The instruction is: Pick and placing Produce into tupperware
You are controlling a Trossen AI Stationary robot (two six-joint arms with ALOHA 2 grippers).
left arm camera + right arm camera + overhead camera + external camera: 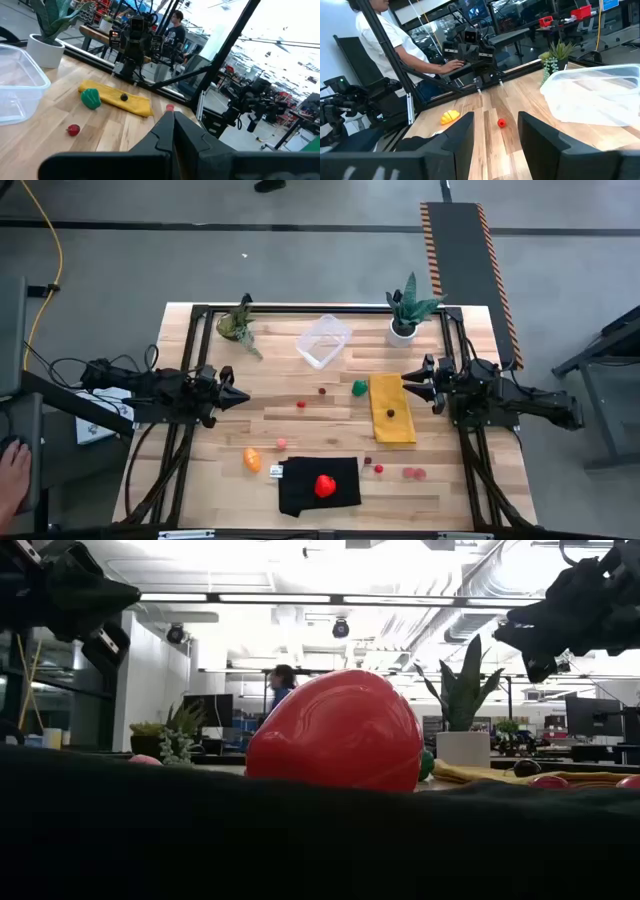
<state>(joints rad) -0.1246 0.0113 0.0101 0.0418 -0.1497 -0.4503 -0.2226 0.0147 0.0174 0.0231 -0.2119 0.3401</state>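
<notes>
A: Start at the right gripper (407,380). What's it doing?

B: It hovers above the counter (200,480) with its jaws apart and nothing between them, just beside the yellow cloth (392,408). The left gripper (243,397) waits at the far side, pressed together and empty.

A: And the produce?

B: All of it lies loose. The green piece (359,387) sits nearest, touching the cloth's edge; a dark berry (391,413) rests on the cloth. Small red berries (322,391) are scattered mid-counter, the orange piece (252,459) lies well apart, and the red strawberry (324,485) is on the black cloth (300,498).

A: The tupperware?

B: The tupperware (323,340) stands empty between the two potted plants (404,310).

A: So the job looks barely begun. How should the first pick go?

B: I'd take the green piece: come straight down, straddle it without snagging the cloth, close gently, lift clear, then release low over the tub.
</notes>
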